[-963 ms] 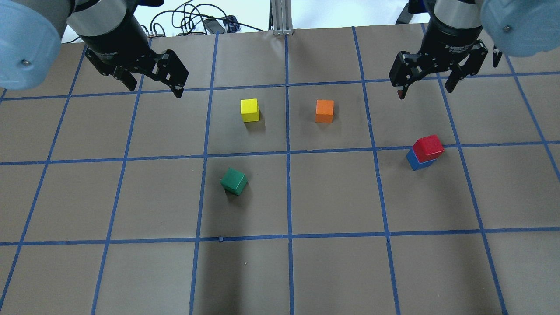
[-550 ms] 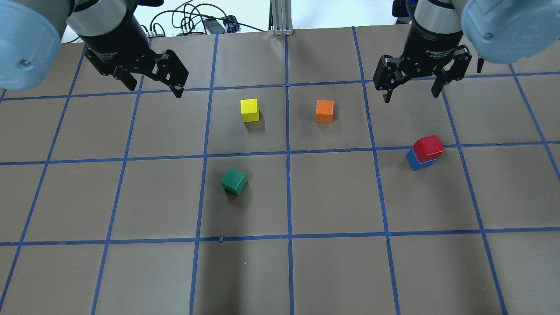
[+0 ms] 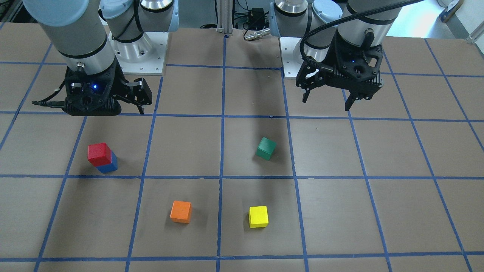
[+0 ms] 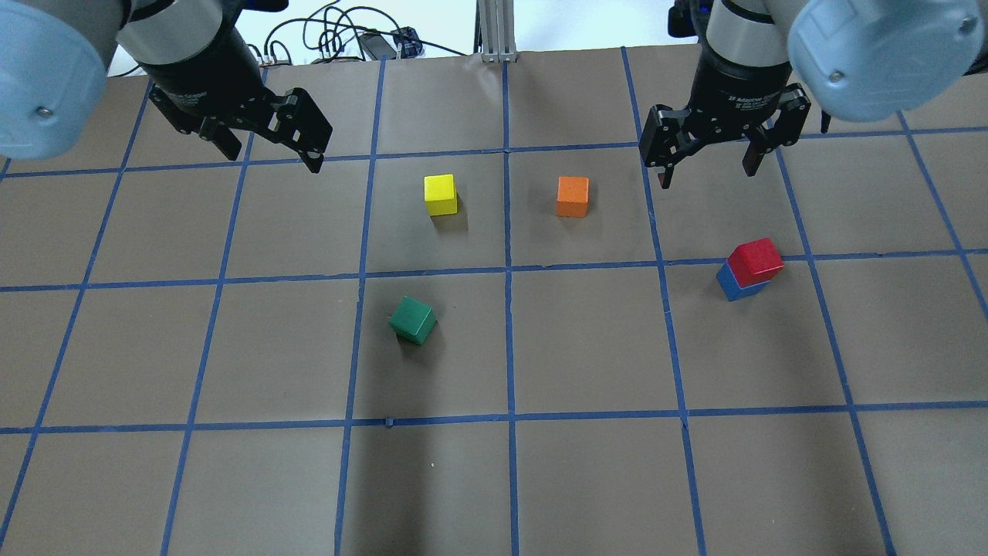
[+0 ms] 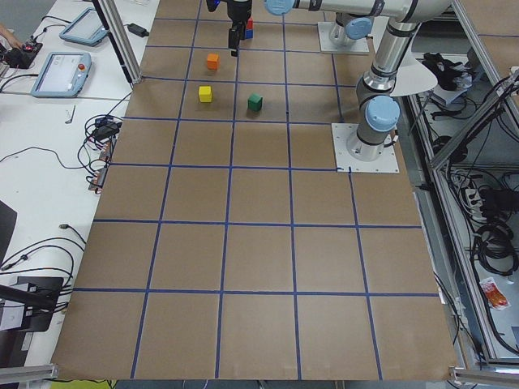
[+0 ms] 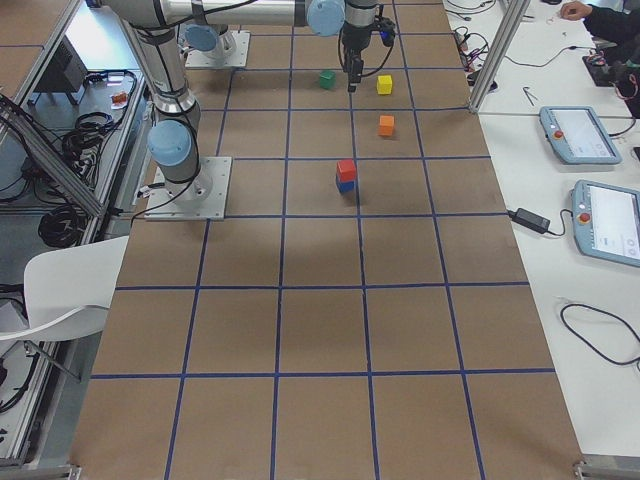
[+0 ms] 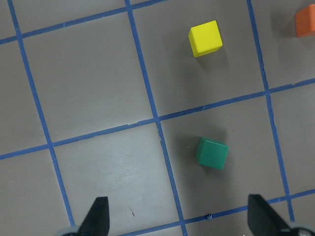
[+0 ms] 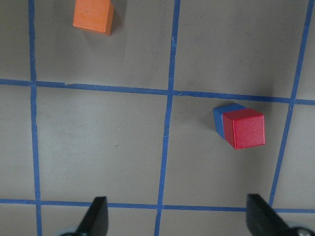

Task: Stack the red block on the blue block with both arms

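Observation:
The red block (image 4: 755, 260) sits on top of the blue block (image 4: 729, 284), slightly turned and offset, right of the table's middle. The stack also shows in the right wrist view, red block (image 8: 243, 129) over blue block (image 8: 222, 117), and in the front-facing view (image 3: 99, 154). My right gripper (image 4: 706, 174) is open and empty, raised beyond and a little left of the stack. My left gripper (image 4: 272, 153) is open and empty, hovering at the far left, away from the stack.
A yellow cube (image 4: 440, 194) and an orange cube (image 4: 572, 196) lie on the far-middle squares. A green cube (image 4: 412, 320) lies nearer, left of centre. Cables (image 4: 340, 38) and a metal post (image 4: 498, 31) stand beyond the far edge.
My right gripper has moved left in the overhead view, still open and away from the stack. The left arm and all the blocks have not moved.

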`<state>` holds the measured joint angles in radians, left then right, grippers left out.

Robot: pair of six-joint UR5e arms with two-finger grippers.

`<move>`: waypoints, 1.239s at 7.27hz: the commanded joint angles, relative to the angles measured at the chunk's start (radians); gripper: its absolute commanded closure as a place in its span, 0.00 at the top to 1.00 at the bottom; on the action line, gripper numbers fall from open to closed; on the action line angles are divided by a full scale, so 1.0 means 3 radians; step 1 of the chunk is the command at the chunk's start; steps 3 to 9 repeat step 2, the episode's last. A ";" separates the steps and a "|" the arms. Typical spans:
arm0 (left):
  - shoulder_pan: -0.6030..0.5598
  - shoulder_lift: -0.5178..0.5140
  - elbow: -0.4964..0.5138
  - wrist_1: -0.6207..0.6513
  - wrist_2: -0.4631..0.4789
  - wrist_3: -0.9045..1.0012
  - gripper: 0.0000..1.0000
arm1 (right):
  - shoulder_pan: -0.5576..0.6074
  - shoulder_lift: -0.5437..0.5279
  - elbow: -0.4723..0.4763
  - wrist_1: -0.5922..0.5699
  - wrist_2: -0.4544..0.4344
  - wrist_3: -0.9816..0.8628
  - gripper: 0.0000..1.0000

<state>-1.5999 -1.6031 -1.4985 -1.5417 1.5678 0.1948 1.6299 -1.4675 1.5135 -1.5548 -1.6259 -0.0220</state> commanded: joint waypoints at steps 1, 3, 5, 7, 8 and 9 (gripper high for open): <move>0.0000 0.0000 0.0004 0.0000 0.0000 0.0000 1.00 | 0.0002 -0.0027 0.0007 -0.0007 0.0000 -0.0003 1.00; 0.0000 0.0000 -0.0001 0.0000 0.0000 0.0000 1.00 | 0.0002 -0.0022 0.0007 -0.0012 0.0000 0.0002 1.00; 0.0000 0.0000 -0.0001 0.0000 0.0000 0.0000 1.00 | 0.0002 -0.0022 0.0007 -0.0012 0.0000 0.0002 1.00; 0.0000 0.0000 -0.0001 0.0000 0.0000 0.0000 1.00 | 0.0002 -0.0022 0.0007 -0.0012 0.0000 0.0002 1.00; 0.0000 0.0000 -0.0001 0.0000 0.0000 0.0000 1.00 | 0.0002 -0.0022 0.0007 -0.0012 0.0000 0.0002 1.00; 0.0000 0.0000 -0.0001 0.0000 0.0000 0.0000 1.00 | 0.0002 -0.0022 0.0007 -0.0012 0.0000 0.0002 1.00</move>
